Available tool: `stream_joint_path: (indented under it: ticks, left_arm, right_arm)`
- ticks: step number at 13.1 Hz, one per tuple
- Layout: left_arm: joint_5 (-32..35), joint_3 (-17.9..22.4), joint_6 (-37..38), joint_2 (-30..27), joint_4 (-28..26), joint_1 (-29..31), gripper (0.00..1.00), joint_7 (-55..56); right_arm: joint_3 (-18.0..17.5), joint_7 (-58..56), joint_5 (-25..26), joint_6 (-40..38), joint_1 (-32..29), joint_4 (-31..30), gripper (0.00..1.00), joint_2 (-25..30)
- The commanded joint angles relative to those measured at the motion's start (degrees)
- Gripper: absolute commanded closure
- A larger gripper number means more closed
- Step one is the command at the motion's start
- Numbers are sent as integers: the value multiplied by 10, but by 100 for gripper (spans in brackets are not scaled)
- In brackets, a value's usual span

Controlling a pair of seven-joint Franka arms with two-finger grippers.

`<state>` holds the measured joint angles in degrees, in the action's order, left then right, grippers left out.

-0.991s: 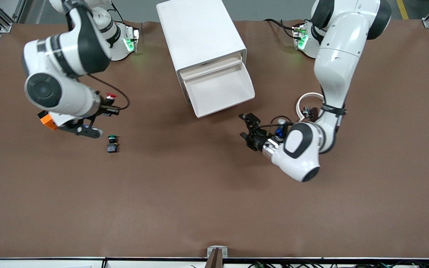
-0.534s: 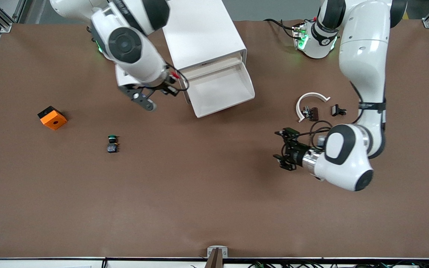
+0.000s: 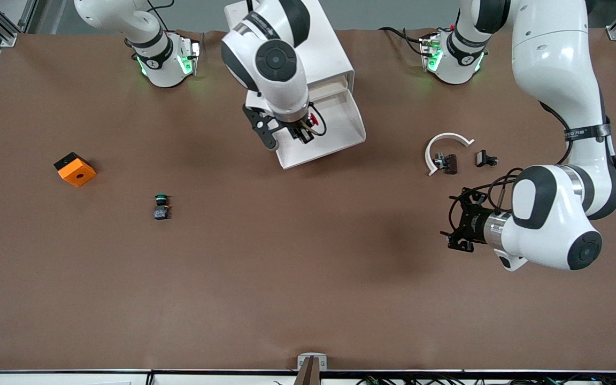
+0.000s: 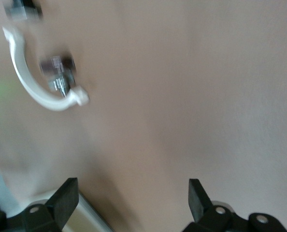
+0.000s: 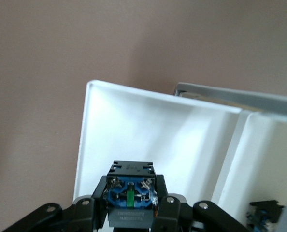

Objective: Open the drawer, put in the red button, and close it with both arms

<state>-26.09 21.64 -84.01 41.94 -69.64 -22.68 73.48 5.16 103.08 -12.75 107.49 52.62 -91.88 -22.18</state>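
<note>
The drawer (image 3: 337, 128) stands pulled out of the white cabinet (image 3: 286, 48), its white tray bare. My right gripper (image 3: 302, 131) hangs over the open drawer, shut on the red button (image 3: 313, 118). In the right wrist view the button's blue-grey block base (image 5: 130, 188) sits clamped between the fingers of my right gripper (image 5: 130, 205), above the drawer's white floor (image 5: 148, 130). My left gripper (image 3: 455, 230) is open and empty over the bare table toward the left arm's end. The left wrist view shows my left gripper (image 4: 130, 205) with its jaws wide apart over brown table.
A green-capped button (image 3: 161, 206) and an orange cube (image 3: 75, 169) lie toward the right arm's end. A white curved piece (image 3: 447, 140) with small dark parts (image 3: 449, 162) lies beside the left arm, also in the left wrist view (image 4: 32, 87).
My right arm has swung from the orange cube's area to over the open drawer, carrying the red button. My left arm has drawn away from the drawer toward its own end.
</note>
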Motion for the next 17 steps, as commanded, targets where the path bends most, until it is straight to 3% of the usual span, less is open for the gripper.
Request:
stream_joint_path:
  ticks: [1, 8, 9, 10, 11, 12, 17]
  left_arm:
    - [72, 5, -1, -22, -4, -20, 0, -75]
    - [133, 4, -1, -79, -15, -11, 0, -350]
    - [133, 4, -1, -89, -20, -9, 0, -379]
    - [133, 4, -1, -99, -26, -4, 0, -413]
    - [133, 4, -1, -106, -32, -3, 0, -441]
    - [133, 5, -2, -108, -32, -1, 0, -459]
    - [151, -5, -35, -137, -79, -11, 0, -468]
  right_arm:
    - [9, 66, -4, 27, 20, 15, 89, -22]
    - [9, 74, 22, 62, 44, 6, 85, -70]
    - [9, 74, 22, 61, 46, 6, 78, -70]
    - [9, 74, 22, 59, 46, 6, 60, -69]
    - [9, 73, 22, 56, 44, 6, 22, -69]
    - [9, 73, 22, 54, 43, 6, 0, -67]
    - [13, 64, 23, -3, 28, 27, 0, -6]
